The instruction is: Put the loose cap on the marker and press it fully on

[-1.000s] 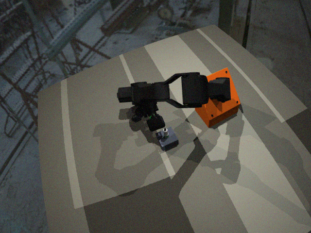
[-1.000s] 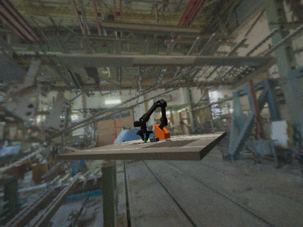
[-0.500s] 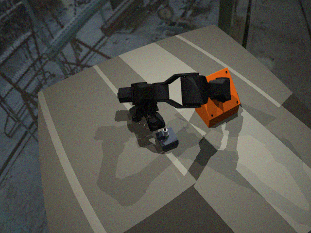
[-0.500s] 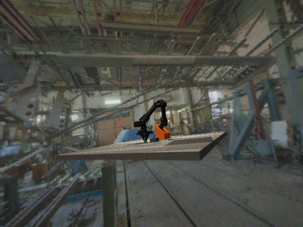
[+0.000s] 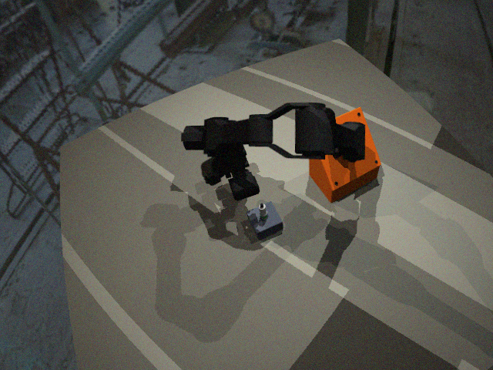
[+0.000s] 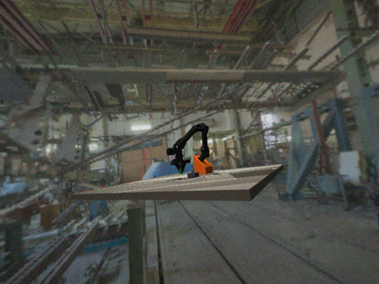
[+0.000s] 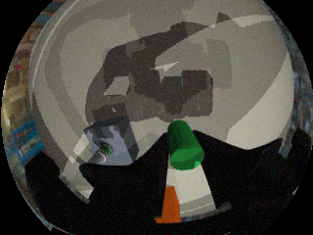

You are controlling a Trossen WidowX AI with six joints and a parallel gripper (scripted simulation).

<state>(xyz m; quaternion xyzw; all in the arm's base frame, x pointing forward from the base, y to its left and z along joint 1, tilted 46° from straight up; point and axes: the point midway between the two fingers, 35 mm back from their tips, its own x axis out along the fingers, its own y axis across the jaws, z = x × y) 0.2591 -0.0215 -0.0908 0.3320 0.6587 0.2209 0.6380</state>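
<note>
Marker (image 5: 262,210) (image 6: 192,168) (image 7: 101,156) upright in holder block (image 5: 266,223) (image 6: 192,174) (image 7: 114,142), on table (image 5: 119,254) (image 6: 161,194) (image 7: 259,108). Cap (image 6: 181,171) (image 7: 186,146) btwn gripper (image 5: 230,185) (image 6: 180,170) (image 7: 180,135) fingers, near block.

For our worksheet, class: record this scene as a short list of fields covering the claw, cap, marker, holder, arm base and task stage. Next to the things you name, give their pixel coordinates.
claw: black, two-fingered claw (image 5: 229,186) (image 6: 180,168) (image 7: 180,135), shut on the cap
cap: green plastic-looking cylinder (image 6: 181,171) (image 7: 185,147)
marker: thin grey-and-green marker (image 5: 262,210) (image 7: 103,153), upright, uncapped
holder: blue-grey rectangular block (image 5: 271,225) (image 6: 192,175) (image 7: 122,147), on the table, under the marker
arm base: orange wedge-shaped mount (image 5: 354,181) (image 6: 202,166) (image 7: 170,206)
stage: cap grasped, not yet on marker
</note>
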